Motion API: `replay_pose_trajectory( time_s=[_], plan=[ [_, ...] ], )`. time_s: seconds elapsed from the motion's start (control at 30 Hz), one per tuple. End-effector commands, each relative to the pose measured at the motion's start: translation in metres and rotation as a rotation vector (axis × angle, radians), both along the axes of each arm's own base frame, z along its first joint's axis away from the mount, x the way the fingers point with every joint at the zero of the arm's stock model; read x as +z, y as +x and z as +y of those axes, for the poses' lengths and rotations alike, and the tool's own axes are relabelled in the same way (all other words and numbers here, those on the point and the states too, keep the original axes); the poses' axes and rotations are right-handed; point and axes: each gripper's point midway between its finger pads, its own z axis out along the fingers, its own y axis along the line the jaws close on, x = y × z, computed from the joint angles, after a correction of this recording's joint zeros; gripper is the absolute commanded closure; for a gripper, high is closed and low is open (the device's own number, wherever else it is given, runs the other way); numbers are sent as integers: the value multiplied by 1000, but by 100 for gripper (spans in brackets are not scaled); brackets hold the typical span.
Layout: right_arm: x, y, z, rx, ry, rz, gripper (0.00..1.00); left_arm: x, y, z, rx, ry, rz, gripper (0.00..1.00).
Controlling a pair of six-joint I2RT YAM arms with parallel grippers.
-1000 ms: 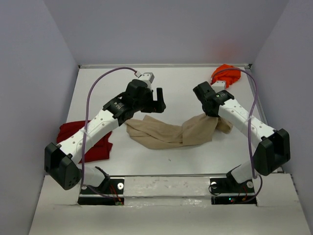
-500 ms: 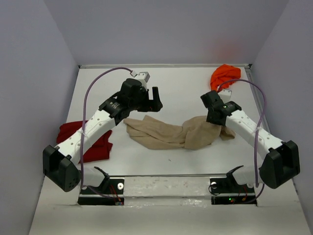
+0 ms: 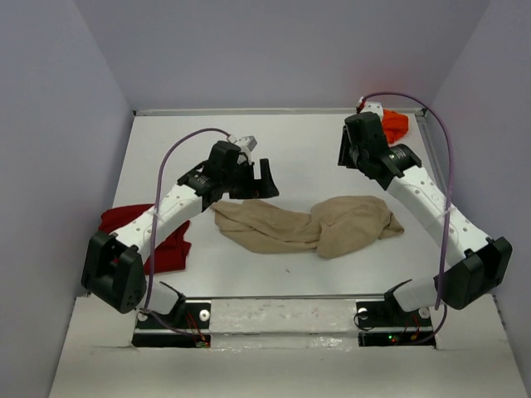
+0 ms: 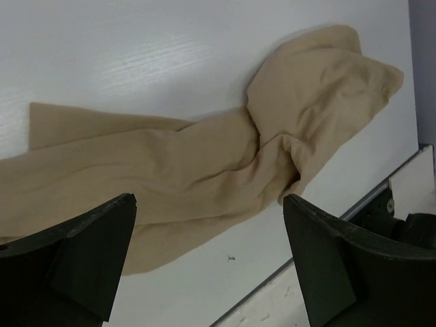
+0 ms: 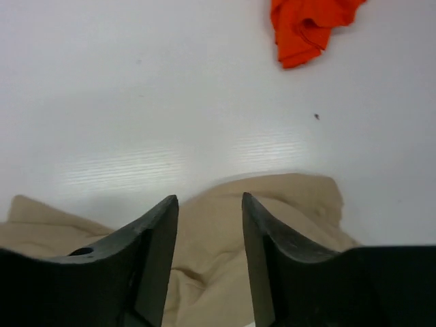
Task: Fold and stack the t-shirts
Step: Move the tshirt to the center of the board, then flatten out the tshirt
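Nearest, on the left: dark red shirt (image 3: 170, 249) crumpled, half hidden under the left arm (image 3: 166, 214). Risk: the arm is low over it and could drag it along on a sweep.

Middle of the worktop (image 3: 299, 149): tan shirt (image 3: 307, 225) lies in a twisted rope, thicker lump at its right end, flatter tail at its left. No fold made yet, I'd say.

Left gripper (image 4: 208, 204) hangs over the twist with its jaws spread wide and nothing in them. Risk: a pinch on the twisted part takes several layers at once, so the shirt lifts as a rope and won't spread flat. One-ended pull would just slide the whole thing.

Right gripper (image 5: 209, 199) is raised past the shirt's far edge, jaws parted, empty. Risk: coming down off the cloth edge and closing on bare worktop.

Farthest, right corner: orange shirt (image 3: 396, 124), bunched. Risk: tight against the wall, awkward reach, partial grab.
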Motion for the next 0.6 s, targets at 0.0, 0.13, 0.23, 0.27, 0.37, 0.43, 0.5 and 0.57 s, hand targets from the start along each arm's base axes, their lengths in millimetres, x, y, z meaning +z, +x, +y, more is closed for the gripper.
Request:
replay_pose_trajectory(
  time_s=[0.0, 0.13, 0.23, 0.27, 0.37, 0.43, 0.5, 0.57],
  plan=[
    [49, -10, 33, 164, 116, -123, 100, 0, -35, -14, -88, -153, 105, 9],
    [44, -11, 34, 177, 83, -111, 100, 0, -57, -22, -124, -258, 177, 78],
    [54, -10, 30, 172, 66, -133, 100, -8, -65, -24, -130, -283, 246, 100],
    [59, -10, 30, 176, 70, -145, 100, -14, -65, -23, -117, -275, 266, 100],
    [84, -13, 29, 194, 82, -200, 100, -33, -66, -24, -104, -259, 321, 100],
    [96, -18, 28, 202, 93, -223, 100, -47, -62, -22, -78, -234, 342, 100],
    [104, -21, 27, 213, 104, -242, 100, -72, -57, -23, -55, -196, 394, 100],
    [112, -28, 25, 217, 119, -265, 100, -96, -53, -29, -56, -177, 455, 100]
  ],
)
